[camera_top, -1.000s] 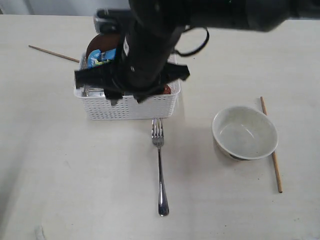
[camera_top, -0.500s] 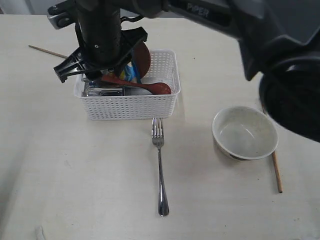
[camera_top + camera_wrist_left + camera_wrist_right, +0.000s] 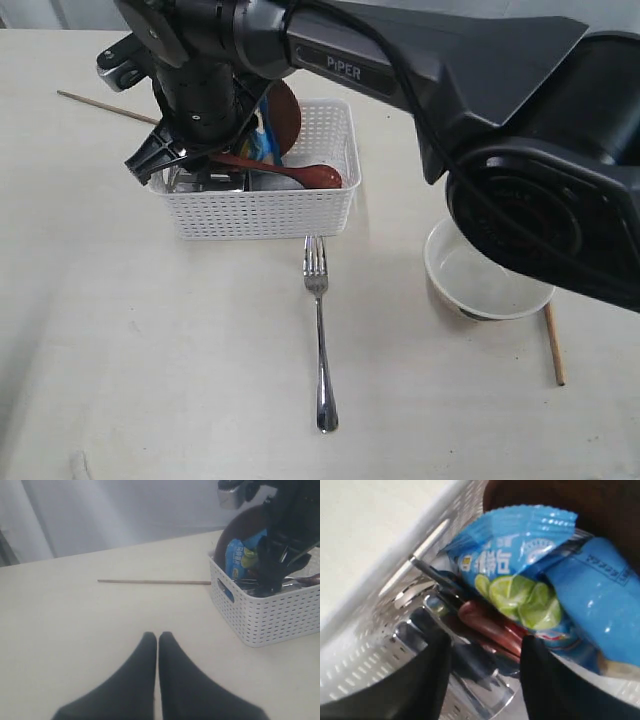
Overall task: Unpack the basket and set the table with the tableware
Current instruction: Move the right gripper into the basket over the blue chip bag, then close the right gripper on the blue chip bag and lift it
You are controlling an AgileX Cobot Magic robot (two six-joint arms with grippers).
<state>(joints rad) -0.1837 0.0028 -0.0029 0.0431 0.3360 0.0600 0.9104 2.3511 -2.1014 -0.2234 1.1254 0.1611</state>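
The white basket point(image 3: 260, 215) stands at the back left of the table point(image 3: 150, 340). In it are a brown plate point(image 3: 287, 112), a red-brown spoon point(image 3: 300, 175) and some steel utensils point(image 3: 205, 182). My right gripper point(image 3: 487, 645) reaches down into the basket's left end, open, its fingers over the steel utensils point(image 3: 485, 687), next to the spoon handle point(image 3: 490, 625). A steel fork point(image 3: 319, 330), a white bowl point(image 3: 470, 290) and two chopsticks point(image 3: 100, 105) point(image 3: 552, 350) lie on the table. My left gripper point(image 3: 158, 636) is shut and empty, hovering left of the basket point(image 3: 270, 615).
A blue snack bag point(image 3: 520, 575) leans against the plate inside the basket, right beside my right gripper's fingers. The right arm point(image 3: 420, 70) stretches across the back of the table and covers part of the bowl. The table's far edge point(image 3: 125, 547) runs behind one chopstick point(image 3: 150, 582).
The right arm has swung from the basket's middle to its left end and lowered its gripper into the basket over the utensils. The left gripper has stayed shut.
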